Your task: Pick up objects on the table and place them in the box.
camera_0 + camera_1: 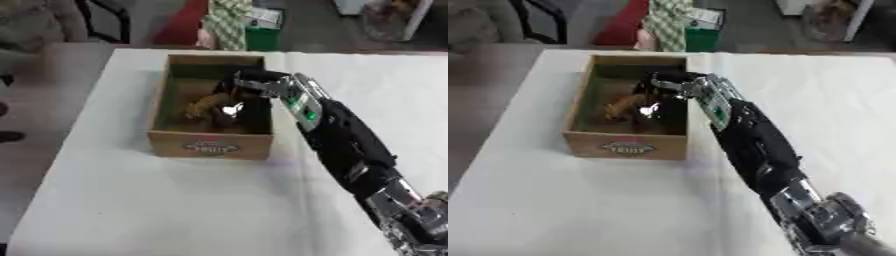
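Over on the left half of the white table (131,200), we have the cardboard box (210,146) standing open-topped, a red-and-white label on the near wall facing us. Inside it we can make out a yellowish-brown object (203,106) between the fingers of our right hand, with a small, shiny (232,110) part of that hand just beside it. What the object is, we can't say.

Moving right, our right hand (662,85) is reaching over the box's right wall and down into it, fingers pointing at the contents. Whether those fingers are curled round the object or have already let go, we cannot tell; the dark hand blurs into the dark interior. The arm (346,140) stretches back across the cloth to the lower right corner. Our left hand shows nowhere.

Here's our worry, as we judge it: the wrist sits close against the box's right wall, so pulling out on a slant could catch the rim and drag or tip the light box. And if a finger is hooked on the object inside, lifting away may bring it back out onto the table.
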Robot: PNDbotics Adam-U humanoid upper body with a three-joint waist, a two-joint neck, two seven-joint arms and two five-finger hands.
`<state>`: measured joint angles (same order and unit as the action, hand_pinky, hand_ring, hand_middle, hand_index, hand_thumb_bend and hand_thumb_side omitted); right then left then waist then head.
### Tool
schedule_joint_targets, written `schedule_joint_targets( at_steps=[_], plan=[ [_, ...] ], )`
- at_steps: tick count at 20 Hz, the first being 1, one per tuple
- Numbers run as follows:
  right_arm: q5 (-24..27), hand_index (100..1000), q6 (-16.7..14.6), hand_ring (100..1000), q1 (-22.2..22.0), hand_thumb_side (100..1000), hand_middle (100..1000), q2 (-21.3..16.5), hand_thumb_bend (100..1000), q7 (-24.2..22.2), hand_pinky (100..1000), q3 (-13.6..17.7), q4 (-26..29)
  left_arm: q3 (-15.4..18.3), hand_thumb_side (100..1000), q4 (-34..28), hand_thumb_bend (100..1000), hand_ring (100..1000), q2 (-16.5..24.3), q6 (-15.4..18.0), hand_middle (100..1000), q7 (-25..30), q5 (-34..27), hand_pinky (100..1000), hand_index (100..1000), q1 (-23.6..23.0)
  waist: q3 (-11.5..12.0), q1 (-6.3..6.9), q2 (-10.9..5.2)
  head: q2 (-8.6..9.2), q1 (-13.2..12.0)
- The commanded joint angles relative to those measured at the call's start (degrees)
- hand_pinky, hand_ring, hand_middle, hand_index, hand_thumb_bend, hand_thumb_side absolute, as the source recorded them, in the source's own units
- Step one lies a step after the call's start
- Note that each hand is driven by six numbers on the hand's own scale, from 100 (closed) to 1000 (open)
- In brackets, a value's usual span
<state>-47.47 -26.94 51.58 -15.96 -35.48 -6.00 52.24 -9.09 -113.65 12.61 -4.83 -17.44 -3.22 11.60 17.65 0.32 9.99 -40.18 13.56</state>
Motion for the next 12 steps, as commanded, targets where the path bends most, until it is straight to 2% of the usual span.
schedule_joint_targets(
  at_steps=[1, 2, 3, 4, 7, 12],
  plan=[
    [-0.9, 920, -1.1, 859, 0.4, 803, 829, -1.1, 149, -4.9, 788, -0.8, 1.7, 0.1, 757, -0.9, 100, 779, 0.6, 0.1, 617, 0.2, 0.1, 571, 630, 0.6, -0.1, 0.14, -0.71, 0.42, -0.2],
    [-1.1, 929, -1.6, 872, 0.5, 825, 843, -1.5, 203, -6.3, 800, -1.0, 2.2, 0.1, 757, -0.9, 100, 779, 0.6, 0.1, 617, 0.2, 0.2, 572, 630, 0.6, -0.2, 0.11, -0.73, 0.43, -0.3],
    [-1.2, 929, -1.9, 872, 0.5, 831, 844, -1.7, 197, -7.5, 800, -1.0, 2.6, 0.1, 757, -0.9, 100, 779, 0.6, 0.1, 617, 0.1, 0.2, 572, 630, 0.6, -0.3, 0.10, -0.73, 0.43, -0.4],
    [-1.2, 938, -2.3, 883, 0.5, 856, 856, -2.2, 247, -8.5, 809, -1.2, 3.2, 0.2, 757, -0.9, 100, 779, 0.6, 0.1, 617, 0.1, 0.2, 572, 630, 0.5, -0.4, 0.06, -0.76, 0.42, -0.5],
    [-0.8, 944, -3.4, 893, 0.4, 869, 866, -3.4, 289, -10.5, 817, -1.6, 5.4, 0.2, 757, -0.9, 100, 779, 0.7, 0.1, 617, 0.1, 0.3, 572, 630, 0.5, -0.7, 0.00, -0.84, 0.44, -0.7],
    [1.8, 953, -4.0, 915, -0.3, 841, 892, -6.2, 330, -9.8, 835, -1.7, 10.5, 0.4, 757, -0.9, 100, 780, 0.8, 0.1, 617, 0.0, 0.5, 572, 630, 0.4, -1.5, -0.13, -0.93, 0.49, -1.3]
  ],
)
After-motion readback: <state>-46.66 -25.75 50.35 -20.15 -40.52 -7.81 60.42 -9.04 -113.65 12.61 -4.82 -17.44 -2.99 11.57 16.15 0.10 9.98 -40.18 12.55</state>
